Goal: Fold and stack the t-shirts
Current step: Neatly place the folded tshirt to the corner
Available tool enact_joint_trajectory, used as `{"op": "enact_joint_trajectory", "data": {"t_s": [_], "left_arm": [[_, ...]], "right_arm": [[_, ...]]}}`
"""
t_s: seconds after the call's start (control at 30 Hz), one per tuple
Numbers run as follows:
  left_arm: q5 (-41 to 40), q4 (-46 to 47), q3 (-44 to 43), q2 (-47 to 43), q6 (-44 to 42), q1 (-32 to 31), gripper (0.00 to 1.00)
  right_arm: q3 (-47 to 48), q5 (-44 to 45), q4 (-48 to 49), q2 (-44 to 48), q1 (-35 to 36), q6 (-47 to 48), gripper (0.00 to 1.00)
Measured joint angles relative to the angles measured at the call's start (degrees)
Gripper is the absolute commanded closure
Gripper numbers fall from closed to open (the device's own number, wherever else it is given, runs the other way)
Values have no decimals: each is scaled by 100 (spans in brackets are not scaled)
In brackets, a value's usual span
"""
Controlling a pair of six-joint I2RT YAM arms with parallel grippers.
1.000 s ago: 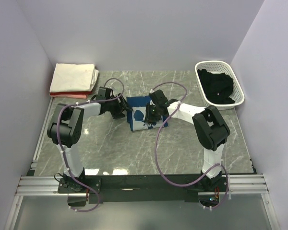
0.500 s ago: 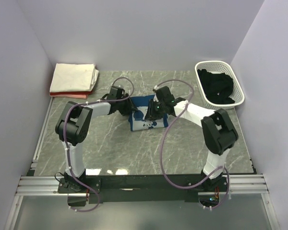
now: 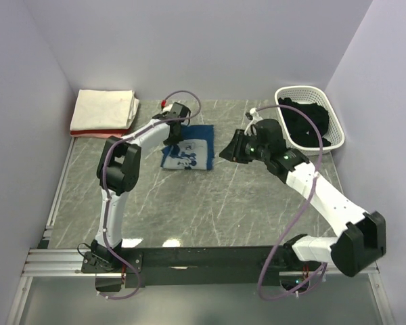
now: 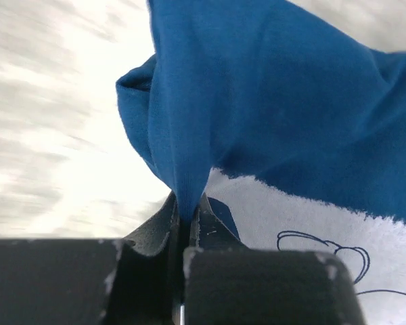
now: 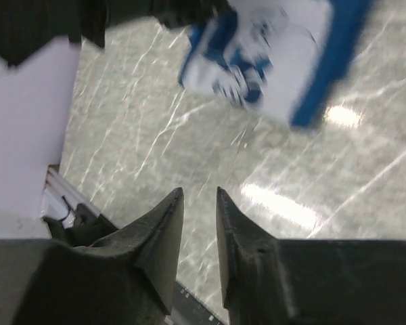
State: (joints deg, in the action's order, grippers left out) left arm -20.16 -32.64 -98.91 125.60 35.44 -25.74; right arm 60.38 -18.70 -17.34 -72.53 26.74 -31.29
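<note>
Right jaws have released the blue t-shirt point(image 3: 186, 154).

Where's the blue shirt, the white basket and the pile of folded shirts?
blue shirt point(image 3: 187, 157): top view, its white print.
white basket point(image 3: 299, 89): top view, back rim.
folded pile point(image 3: 107, 107): top view, cream top shirt.

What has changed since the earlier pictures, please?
The left fingers, now pinching the navy blue t-shirt with a white printed graphic, dragged it toward the far left. The right fingers let go and withdrew rightward, open. The folded cream and red t-shirts and the white lattice basket stayed put.
</note>
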Motion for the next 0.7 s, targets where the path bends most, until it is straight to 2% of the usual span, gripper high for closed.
{"op": "enact_joint_trajectory", "data": {"t_s": [0.07,0.23,0.33,0.43,0.7], "left_arm": [[-540,-289,-278,105,-345,107,100],[-1604,-651,-848,289,-1270,380,100],[-2035,-658,-1263,372,-1906,535,100],[-2251,-623,-1646,382,-2511,654,100],[-2472,52,-2264,518,-4251,870,100]], "right_arm": [[-107,24,-133,232,2,-35,73],[-407,39,-240,590,2,-39,72],[-654,31,-284,804,2,-39,64],[-857,28,-350,1036,2,-13,60],[-1106,107,-511,1513,2,129,60]]}}
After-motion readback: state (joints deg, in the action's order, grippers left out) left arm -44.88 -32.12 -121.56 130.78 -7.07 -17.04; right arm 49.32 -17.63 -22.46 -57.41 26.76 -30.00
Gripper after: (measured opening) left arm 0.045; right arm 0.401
